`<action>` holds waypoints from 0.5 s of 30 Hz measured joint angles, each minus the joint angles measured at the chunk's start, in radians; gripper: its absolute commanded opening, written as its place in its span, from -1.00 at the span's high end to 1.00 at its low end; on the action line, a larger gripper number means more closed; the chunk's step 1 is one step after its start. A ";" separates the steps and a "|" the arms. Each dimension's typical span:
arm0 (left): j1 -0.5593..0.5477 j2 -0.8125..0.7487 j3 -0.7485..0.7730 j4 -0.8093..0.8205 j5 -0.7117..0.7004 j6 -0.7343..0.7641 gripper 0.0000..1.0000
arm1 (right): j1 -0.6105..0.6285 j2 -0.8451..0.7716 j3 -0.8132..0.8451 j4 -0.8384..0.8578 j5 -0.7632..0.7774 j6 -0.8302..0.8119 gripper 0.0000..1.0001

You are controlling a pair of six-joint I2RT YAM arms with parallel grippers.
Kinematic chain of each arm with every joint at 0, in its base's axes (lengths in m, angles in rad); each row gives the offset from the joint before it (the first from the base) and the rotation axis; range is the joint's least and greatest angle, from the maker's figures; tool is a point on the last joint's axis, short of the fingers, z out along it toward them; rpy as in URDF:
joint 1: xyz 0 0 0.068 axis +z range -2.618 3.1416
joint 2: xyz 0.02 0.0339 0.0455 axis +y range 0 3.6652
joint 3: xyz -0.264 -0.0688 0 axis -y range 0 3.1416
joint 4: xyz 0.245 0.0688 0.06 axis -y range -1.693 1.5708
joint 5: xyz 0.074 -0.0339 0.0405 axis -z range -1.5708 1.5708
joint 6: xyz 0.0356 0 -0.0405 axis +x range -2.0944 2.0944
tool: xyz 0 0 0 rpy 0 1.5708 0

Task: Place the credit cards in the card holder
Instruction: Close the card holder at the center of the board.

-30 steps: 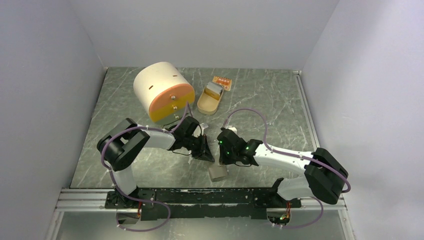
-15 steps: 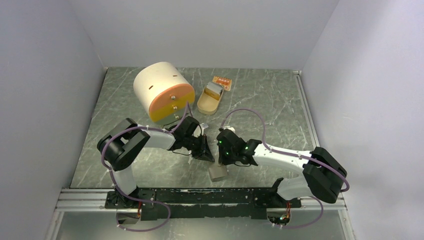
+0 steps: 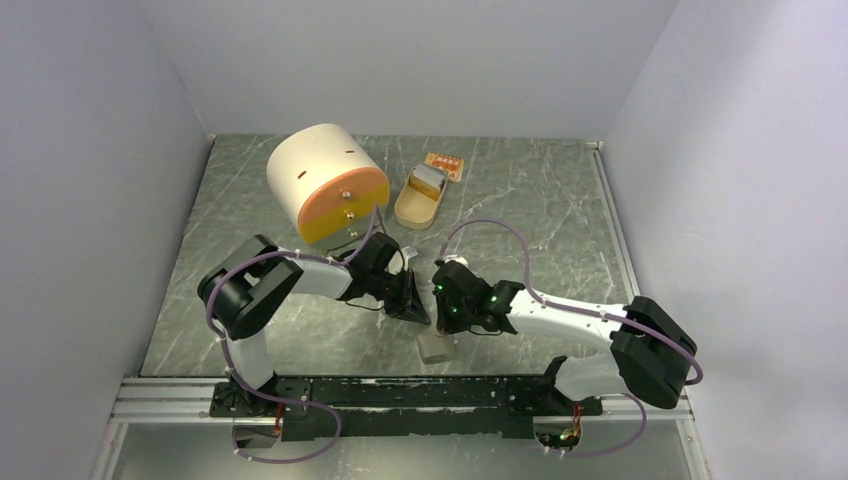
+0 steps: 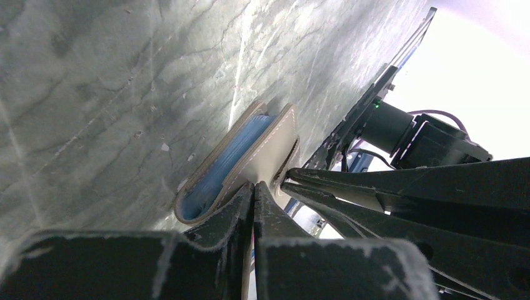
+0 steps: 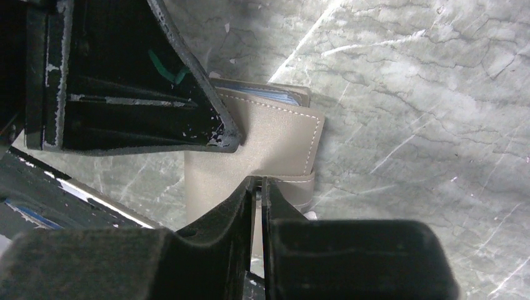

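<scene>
The left end effector point(image 4: 253, 187), fully closed, presses on the card holder point(image 5: 275, 140); the right end effector point(image 5: 258, 182), nearly closed, seems to pinch its edge.

A dark grey-green tabletop point(image 3: 520, 210) with pale marble-like veins and fine scratches fills the middle of the enclosure. Plain, pale grey-lilac walls stand around the tabletop on three sides: the back wall point(image 3: 400, 60) along its far edge, and the left wall point(image 3: 90, 200) and the right wall point(image 3: 740, 200) along its sides, each meeting it in a straight seam. A thin white strip point(image 3: 611, 230) runs down the tabletop's right edge. Along the tabletop's near edge lies a silver metal rail point(image 3: 160, 393), and just below that a smooth grey ledge point(image 3: 160, 445). The light is soft and even, leaving a dull sheen on the tabletop.
</scene>
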 measured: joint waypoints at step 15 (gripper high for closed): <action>0.000 0.008 0.003 0.006 0.008 -0.006 0.82 | 0.058 -0.016 -0.005 -0.014 0.076 0.019 0.81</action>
